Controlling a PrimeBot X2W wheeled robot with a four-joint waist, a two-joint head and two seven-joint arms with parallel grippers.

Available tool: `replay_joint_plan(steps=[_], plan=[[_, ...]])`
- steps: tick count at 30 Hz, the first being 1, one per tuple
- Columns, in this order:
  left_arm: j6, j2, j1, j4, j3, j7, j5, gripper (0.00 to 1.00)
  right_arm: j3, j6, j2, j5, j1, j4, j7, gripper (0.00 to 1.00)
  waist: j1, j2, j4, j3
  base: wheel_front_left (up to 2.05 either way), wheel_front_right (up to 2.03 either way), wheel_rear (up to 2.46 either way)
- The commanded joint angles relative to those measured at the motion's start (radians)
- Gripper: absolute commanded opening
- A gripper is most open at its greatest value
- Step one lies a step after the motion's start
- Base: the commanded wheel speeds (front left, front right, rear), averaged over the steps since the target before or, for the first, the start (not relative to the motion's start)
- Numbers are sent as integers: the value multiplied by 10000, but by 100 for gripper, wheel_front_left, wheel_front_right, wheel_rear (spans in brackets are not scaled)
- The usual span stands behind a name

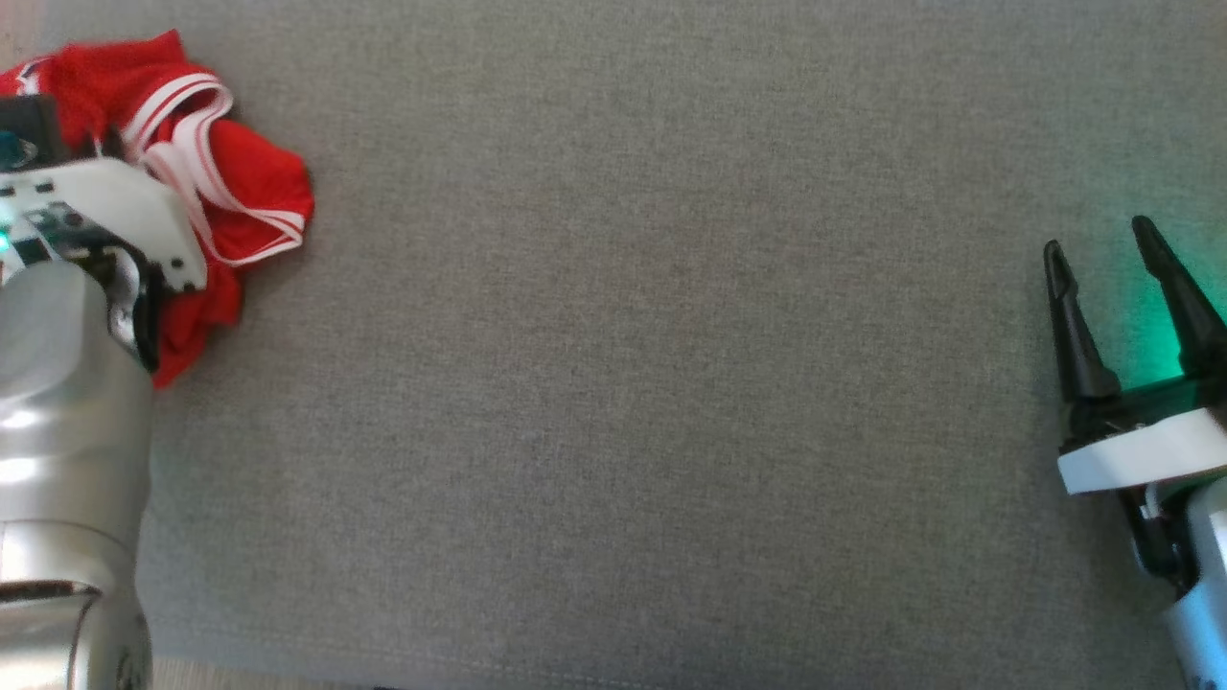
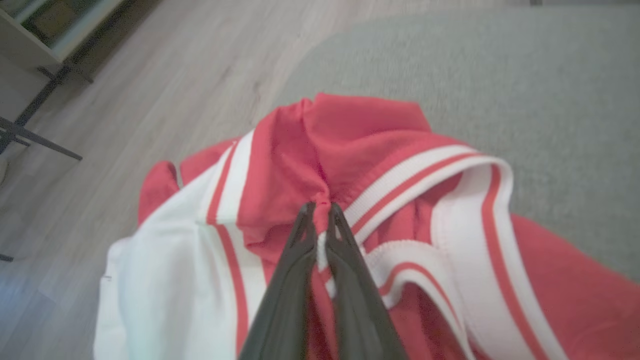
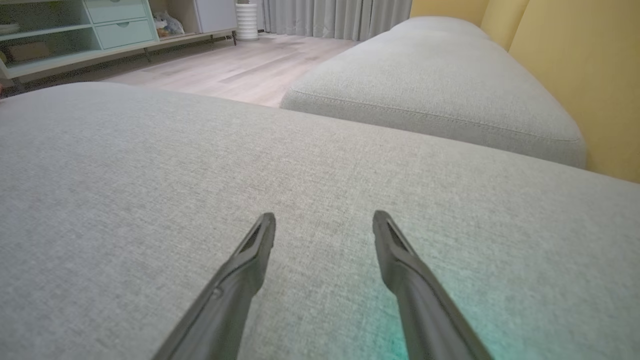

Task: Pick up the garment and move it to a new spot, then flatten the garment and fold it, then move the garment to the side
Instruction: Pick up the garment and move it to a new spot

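Observation:
The garment (image 1: 244, 187) is red with white striped trim and lies crumpled at the far left of the grey cushion (image 1: 652, 364). In the left wrist view my left gripper (image 2: 320, 207) is shut, its two dark fingertips pinching a red fold of the garment (image 2: 350, 150) near the striped band. In the head view the left wrist housing covers those fingers and part of the cloth. My right gripper (image 1: 1098, 249) hovers open at the far right over bare cushion, nothing between its fingers (image 3: 260, 240).
A second grey cushion (image 3: 435, 85) lies beyond a gap, against a yellow wall (image 3: 575, 60). Wooden floor (image 2: 165, 85) borders the cushion close behind the garment. A pale cabinet (image 3: 75, 35) and curtains stand far off.

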Motion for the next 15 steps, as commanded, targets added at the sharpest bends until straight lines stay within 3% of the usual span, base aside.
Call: replay_joint_plan(steps=[1, 7, 10, 15], plan=[[-42, 678, -449, -274, 215, -777, -35, 0, 196, 67, -44, -40, 143, -212, -107, 100, -3, 1, 43, -199, 0, 0, 0], [-343, 803, -1276, -514, -209, -2363, 242, 0, 447, 67, 371, 18, 113, -20, -107, 100, -3, 1, -178, -1219, 0, 0, 0], [-507, 765, -1588, -626, -404, -2663, 343, 0, 488, 67, 579, 38, 206, 46, -107, 100, -3, 1, -360, -1683, 0, 0, 0], [-966, 480, -2466, -1141, -1010, -3149, 546, 0, 525, 67, 1214, 103, 576, 105, -107, 100, -3, 1, -1422, -3080, 0, 0, 0]])
